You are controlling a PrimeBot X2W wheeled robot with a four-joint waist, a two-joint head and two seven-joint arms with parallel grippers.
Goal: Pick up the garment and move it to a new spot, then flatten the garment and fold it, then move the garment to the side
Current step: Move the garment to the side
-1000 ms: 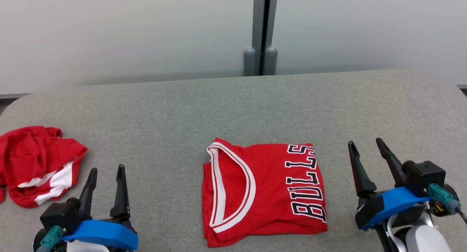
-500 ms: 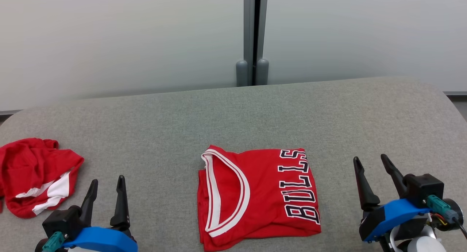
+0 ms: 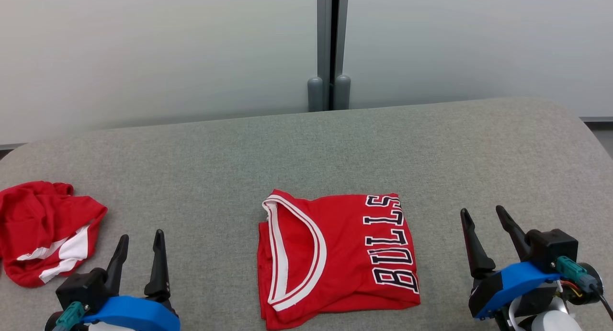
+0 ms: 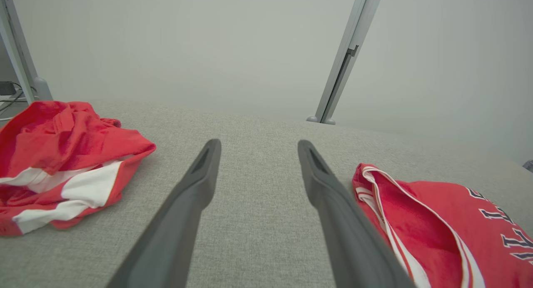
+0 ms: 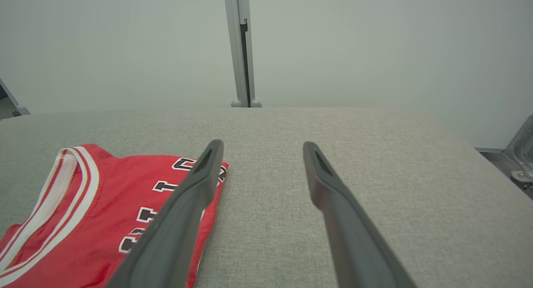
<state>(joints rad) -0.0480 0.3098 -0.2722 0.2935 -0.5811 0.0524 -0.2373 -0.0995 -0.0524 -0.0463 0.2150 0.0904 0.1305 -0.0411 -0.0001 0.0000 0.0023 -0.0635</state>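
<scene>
head view: a red jersey (image 3: pixel 337 259) lies folded on the grey padded table (image 3: pixel 306 144), in the middle of the near part, between the two grippers and apart from both. the folded shape is close to square, a little wider from left to right than from near to far, and turned slightly so its near edge runs askew. its white-trimmed neck opening sits at the robot's left side, so the top of the jersey points left. the word "bulls" runs along the right edge, with the b nearest the robot and the s farthest, the tops of the letters facing left.

the left gripper (image 3: pixel 141 235) hovers at the lower left with its two dark fingers (image 4: pixel 187 209) spread and nothing between them. a crumpled red and white shirt (image 3: pixel 45 230) lies just to its left, near the table's left edge, well apart from the jersey.

the right gripper (image 3: pixel 482 210) sits at the lower right, its fingers also spread and empty. in the right wrist view one finger crosses in front of the jersey's lettered corner, while the head view shows a gap of bare table between them.

a grey post (image 3: pixel 329 48) stands against the pale wall behind the table.
</scene>
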